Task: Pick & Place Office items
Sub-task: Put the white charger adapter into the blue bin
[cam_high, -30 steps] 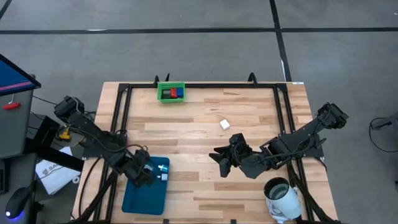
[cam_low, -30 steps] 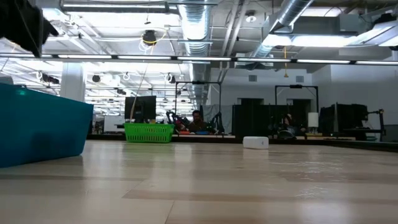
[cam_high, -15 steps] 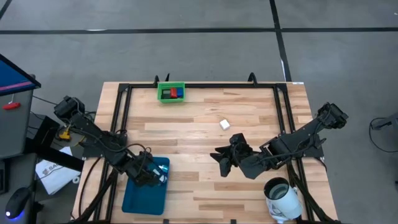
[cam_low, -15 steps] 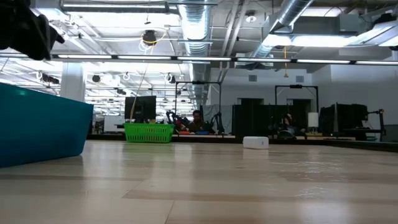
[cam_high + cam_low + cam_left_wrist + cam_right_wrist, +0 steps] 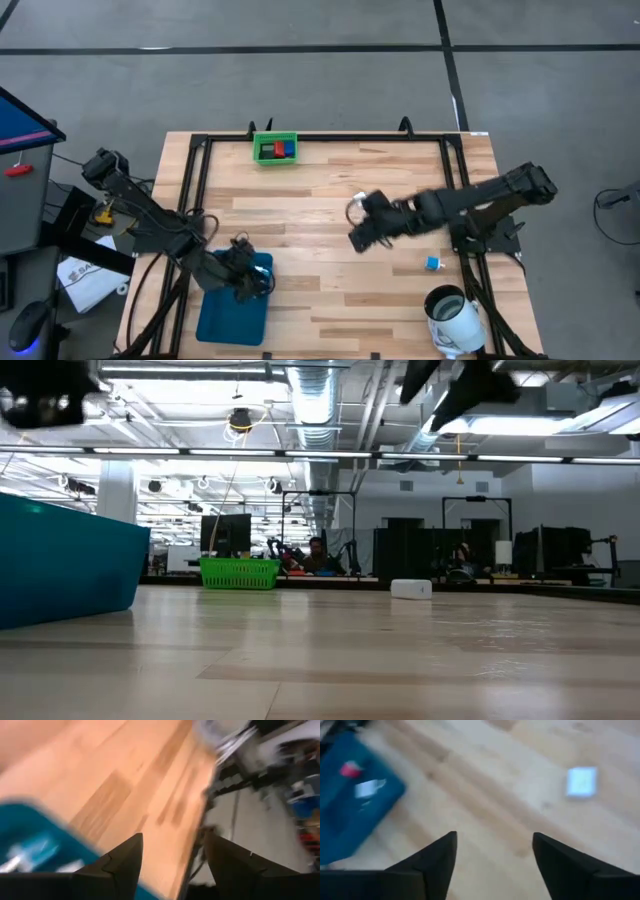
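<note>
Wooden table point(image 5: 300, 210); both grippers agape, empty

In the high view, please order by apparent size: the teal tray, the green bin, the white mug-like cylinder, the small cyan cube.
1. Teal tray, partly hidden by the left arm.
2. White mug-like cylinder.
3. Green bin, close to the cylinder, so this is unsure.
4. Small cyan cube.

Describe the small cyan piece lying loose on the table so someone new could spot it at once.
Start at the white mug-like cylinder at the wooden table's near right corner. Just beyond it, toward the table's middle, the cyan cube sits alone on bare wood. It is the only loose cyan piece; the other loose piece is white.
</note>
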You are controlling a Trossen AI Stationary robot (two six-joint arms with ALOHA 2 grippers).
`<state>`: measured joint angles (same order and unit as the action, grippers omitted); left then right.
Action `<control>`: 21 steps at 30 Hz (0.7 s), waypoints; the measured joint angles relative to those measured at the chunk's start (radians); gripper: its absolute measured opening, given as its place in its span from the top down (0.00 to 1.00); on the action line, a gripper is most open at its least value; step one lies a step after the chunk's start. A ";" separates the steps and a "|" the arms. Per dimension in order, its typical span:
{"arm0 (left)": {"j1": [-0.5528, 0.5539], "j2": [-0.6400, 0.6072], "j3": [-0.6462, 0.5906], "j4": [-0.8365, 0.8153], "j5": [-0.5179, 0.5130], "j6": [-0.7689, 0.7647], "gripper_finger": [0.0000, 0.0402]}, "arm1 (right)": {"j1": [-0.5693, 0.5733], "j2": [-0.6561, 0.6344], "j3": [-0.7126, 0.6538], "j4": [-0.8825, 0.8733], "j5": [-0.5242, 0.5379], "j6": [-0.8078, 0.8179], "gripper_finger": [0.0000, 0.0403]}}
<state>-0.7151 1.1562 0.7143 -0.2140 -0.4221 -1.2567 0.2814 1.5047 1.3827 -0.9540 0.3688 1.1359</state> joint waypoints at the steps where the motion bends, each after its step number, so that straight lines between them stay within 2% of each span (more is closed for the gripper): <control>1: 0.000 -0.016 0.000 0.024 -0.026 0.029 0.48 | -0.040 0.000 0.000 -0.009 -0.013 -0.041 0.37; 6: 0.000 -0.107 0.001 0.059 -0.164 0.104 0.46 | -0.265 0.003 0.000 -0.091 -0.093 -0.230 0.30; 12: 0.000 -0.185 0.001 0.058 -0.269 0.199 0.46 | -0.503 0.075 0.000 -0.109 -0.223 -0.415 0.29; 16: 0.004 -0.200 0.000 0.053 -0.290 0.211 0.47 | -0.556 0.164 -0.001 -0.114 -0.241 -0.478 0.29; 21: 0.003 -0.200 0.000 0.056 -0.293 0.214 0.46 | -0.567 0.288 0.000 -0.082 -0.280 -0.508 0.29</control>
<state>-0.7121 0.9558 0.7147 -0.1579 -0.7151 -1.0432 -0.2852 1.7927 1.3823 -1.0364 0.0888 0.6283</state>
